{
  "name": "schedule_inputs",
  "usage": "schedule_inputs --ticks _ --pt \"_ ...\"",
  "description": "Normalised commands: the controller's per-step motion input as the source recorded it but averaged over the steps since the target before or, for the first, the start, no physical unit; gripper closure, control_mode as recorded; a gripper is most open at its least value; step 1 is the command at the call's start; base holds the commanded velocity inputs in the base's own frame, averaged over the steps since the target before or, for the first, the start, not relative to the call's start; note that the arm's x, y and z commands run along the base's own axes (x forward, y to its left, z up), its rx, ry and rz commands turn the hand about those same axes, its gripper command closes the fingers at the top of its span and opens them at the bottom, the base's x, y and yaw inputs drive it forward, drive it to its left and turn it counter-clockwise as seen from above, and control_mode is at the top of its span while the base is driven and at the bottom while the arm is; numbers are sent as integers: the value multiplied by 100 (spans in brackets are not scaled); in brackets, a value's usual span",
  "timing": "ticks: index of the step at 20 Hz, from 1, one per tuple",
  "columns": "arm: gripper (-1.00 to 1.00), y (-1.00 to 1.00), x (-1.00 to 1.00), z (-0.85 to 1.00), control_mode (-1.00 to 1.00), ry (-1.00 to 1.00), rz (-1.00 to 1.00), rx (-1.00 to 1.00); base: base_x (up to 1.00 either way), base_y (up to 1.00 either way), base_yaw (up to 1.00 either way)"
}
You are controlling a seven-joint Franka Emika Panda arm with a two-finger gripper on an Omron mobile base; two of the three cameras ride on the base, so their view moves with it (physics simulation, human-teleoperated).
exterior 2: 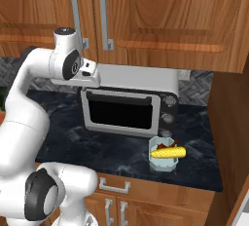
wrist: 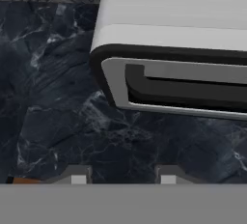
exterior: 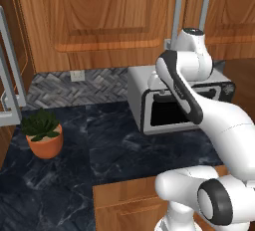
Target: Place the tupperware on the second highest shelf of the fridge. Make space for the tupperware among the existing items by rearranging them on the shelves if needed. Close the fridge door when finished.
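Observation:
The tupperware (exterior 2: 161, 164) is a small pale translucent tub holding a yellow corn cob (exterior 2: 168, 152). It stands on the dark marble counter (exterior 2: 63, 142) in front of the toaster oven's right end. My gripper (wrist: 123, 175) hangs above the counter by the oven's left front corner, well left of the tub. Its two fingertips (wrist: 79, 175) stand apart with only counter between them, so it is open and holds nothing. In the right base view the hand (exterior 2: 85, 72) sits at the oven's upper left corner. Only a sliver of the fridge door shows, at the lower right edge of the right base view; the shelves are out of view.
A silver toaster oven (exterior 2: 129, 105) with a dark glass door stands against the wall under wooden cabinets (exterior 2: 160, 10). A potted green plant (exterior: 44, 136) sits on the counter (exterior: 114, 145) at the left. Grey bar handles (exterior: 10, 80) rise at the left edge.

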Motion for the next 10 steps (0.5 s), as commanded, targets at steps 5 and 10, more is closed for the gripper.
schedule_inputs --ticks 5,10 --pt "-100 -24 -19 -5 -100 -6 -5 1 0 0 0" --pt "-100 -62 -46 -31 -100 -13 -17 5 0 0 0"
